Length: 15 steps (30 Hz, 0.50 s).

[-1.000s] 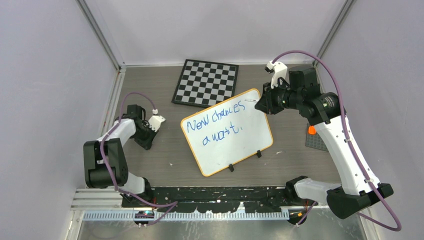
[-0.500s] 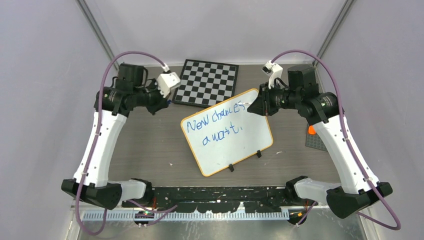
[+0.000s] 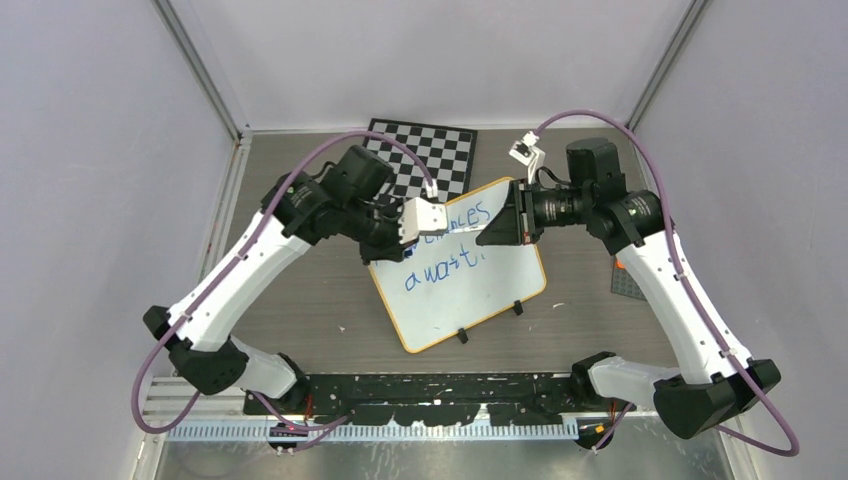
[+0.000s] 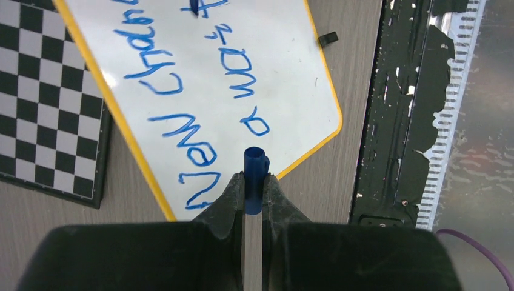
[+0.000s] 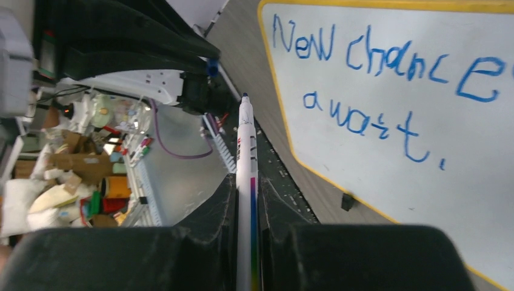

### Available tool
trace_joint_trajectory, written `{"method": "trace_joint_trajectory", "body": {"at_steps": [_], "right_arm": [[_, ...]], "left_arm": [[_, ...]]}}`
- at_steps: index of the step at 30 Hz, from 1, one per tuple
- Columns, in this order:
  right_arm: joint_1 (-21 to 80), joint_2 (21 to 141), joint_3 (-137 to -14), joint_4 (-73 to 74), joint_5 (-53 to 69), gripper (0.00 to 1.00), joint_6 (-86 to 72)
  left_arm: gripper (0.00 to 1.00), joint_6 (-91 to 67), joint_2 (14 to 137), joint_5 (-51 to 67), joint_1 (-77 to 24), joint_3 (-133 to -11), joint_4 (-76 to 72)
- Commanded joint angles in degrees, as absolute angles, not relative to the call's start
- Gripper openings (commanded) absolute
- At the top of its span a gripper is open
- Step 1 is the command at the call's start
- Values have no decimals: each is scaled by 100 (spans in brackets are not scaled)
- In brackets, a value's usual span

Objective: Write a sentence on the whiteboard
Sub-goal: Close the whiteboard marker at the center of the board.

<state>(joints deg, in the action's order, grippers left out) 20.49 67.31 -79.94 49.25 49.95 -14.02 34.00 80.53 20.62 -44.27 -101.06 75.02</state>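
The whiteboard [image 3: 470,285] lies flat mid-table, orange-rimmed, with "New chances await." in blue; it also shows in the left wrist view [image 4: 242,54] and the right wrist view [image 5: 394,79]. My left gripper [image 3: 392,238] hovers over the board's upper left corner, shut on a blue marker cap [image 4: 254,176]. My right gripper [image 3: 503,226] hovers over the board's upper right part, shut on a white marker [image 5: 245,151]. The marker's bare dark tip points left toward the cap [image 5: 211,66], with a gap between them.
The chessboard [image 3: 445,150] lies behind the whiteboard, touching its far edge. Two black clips [image 3: 462,335] sit on the board's near rim. A grey plate with an orange piece [image 3: 628,280] lies at the right. A black rail [image 3: 450,390] runs along the near edge.
My left arm rose from folded at the table's left and swung right to the board's upper left corner. My right gripper shifted slightly left and turned the marker toward the left gripper.
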Motion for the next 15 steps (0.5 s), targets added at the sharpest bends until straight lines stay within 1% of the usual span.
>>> {"method": "trace_joint_trajectory", "body": {"at_steps": [1,5,15], "right_arm": [[2050,6651,-7815,4336,5699,0,-2027],[2129,6669,-7649,4091,5862,0,-2265],[2339,6677,-7463,4121,5880,0,-2200]], "left_arm": [[0,3427,8193,1871,-4789,-10425,7581],[0,3366,8340,1830,-4966,-10503,7475],[0,3346,8408,1827,-5086,-10669,7415]]}}
